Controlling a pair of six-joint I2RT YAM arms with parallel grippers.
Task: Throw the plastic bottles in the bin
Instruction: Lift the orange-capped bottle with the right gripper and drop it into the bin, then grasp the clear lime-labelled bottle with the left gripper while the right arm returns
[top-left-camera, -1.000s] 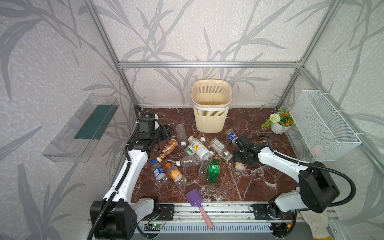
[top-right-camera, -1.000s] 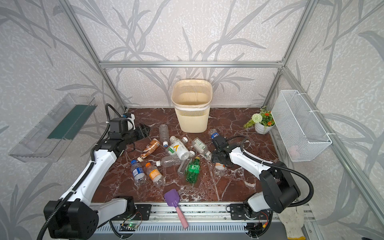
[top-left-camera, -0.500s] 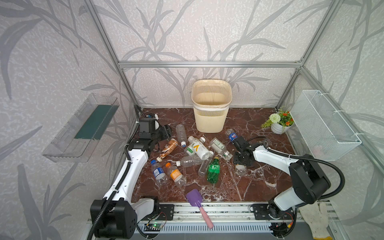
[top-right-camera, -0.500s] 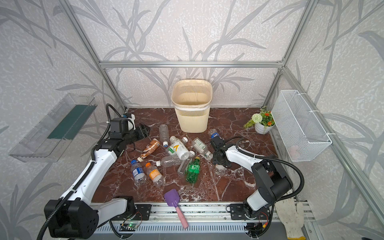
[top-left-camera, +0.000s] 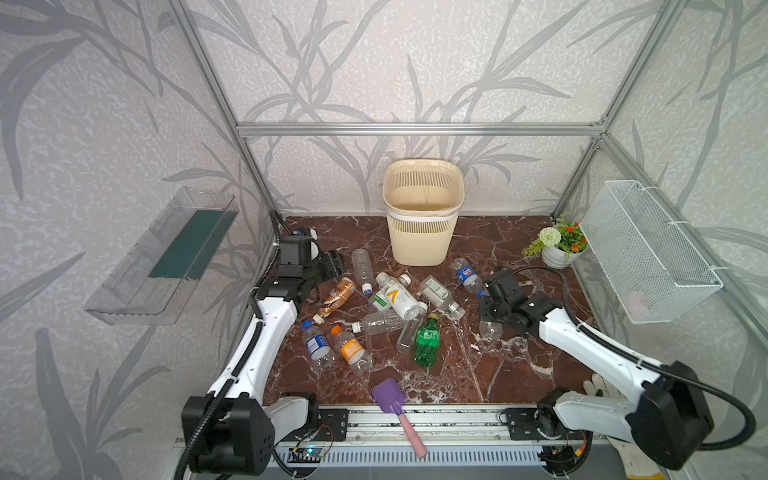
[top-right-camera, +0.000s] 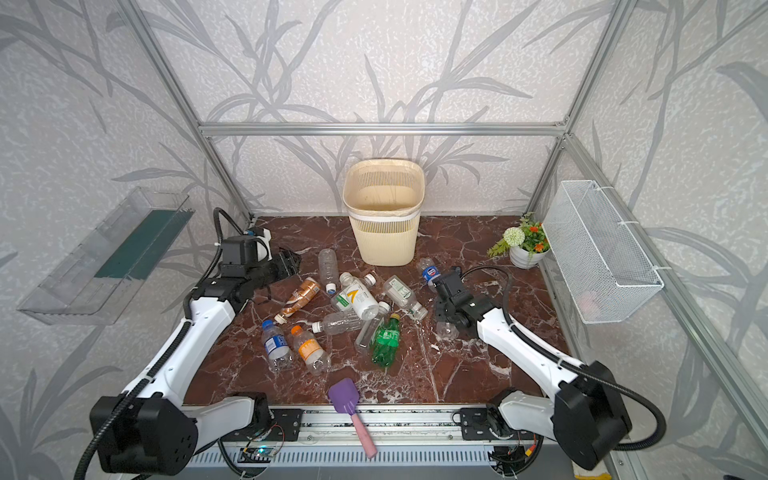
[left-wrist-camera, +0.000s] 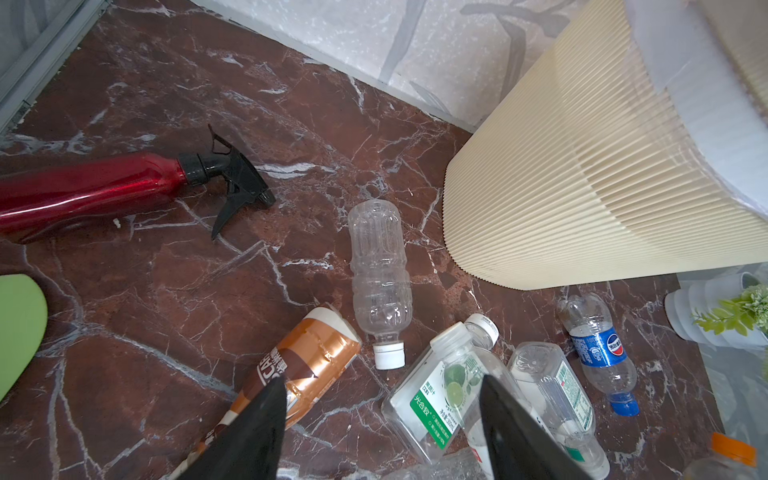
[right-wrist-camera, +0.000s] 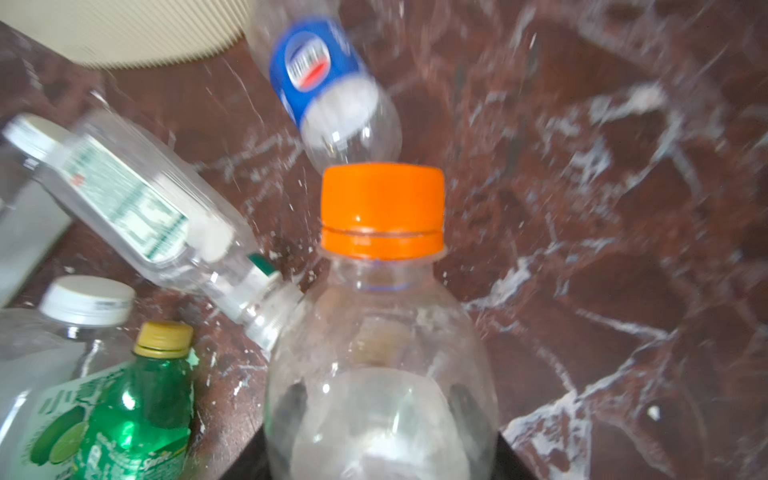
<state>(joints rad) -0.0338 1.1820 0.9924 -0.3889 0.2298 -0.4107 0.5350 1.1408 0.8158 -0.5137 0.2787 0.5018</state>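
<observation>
1. Front edge: purple plastic scoop with pink handle (top-left-camera: 395, 405) lies half off the brown marble tabletop (top-left-camera: 519, 374).
2. Mid-table: loose plastic bottles (top-left-camera: 390, 307) lie scattered on their sides, all outside the bin; green plastic bottle (top-left-camera: 427, 343) is at the pile's near side.
3. Right of the pile: right gripper (top-left-camera: 489, 319) is clamped round the body of a clear plastic bottle with orange cap (right-wrist-camera: 382, 353). It is lifted off the table.
4. Left of the pile: left gripper (left-wrist-camera: 381, 384) has its jaws apart, holding nothing, above the brown-labelled bottle (left-wrist-camera: 307, 365).
5. Back left: red metallic spray bottle (left-wrist-camera: 91, 191) lies flat.
6. Back wall: cream slatted plastic bin (top-left-camera: 422, 237) stands upright behind the pile.
</observation>
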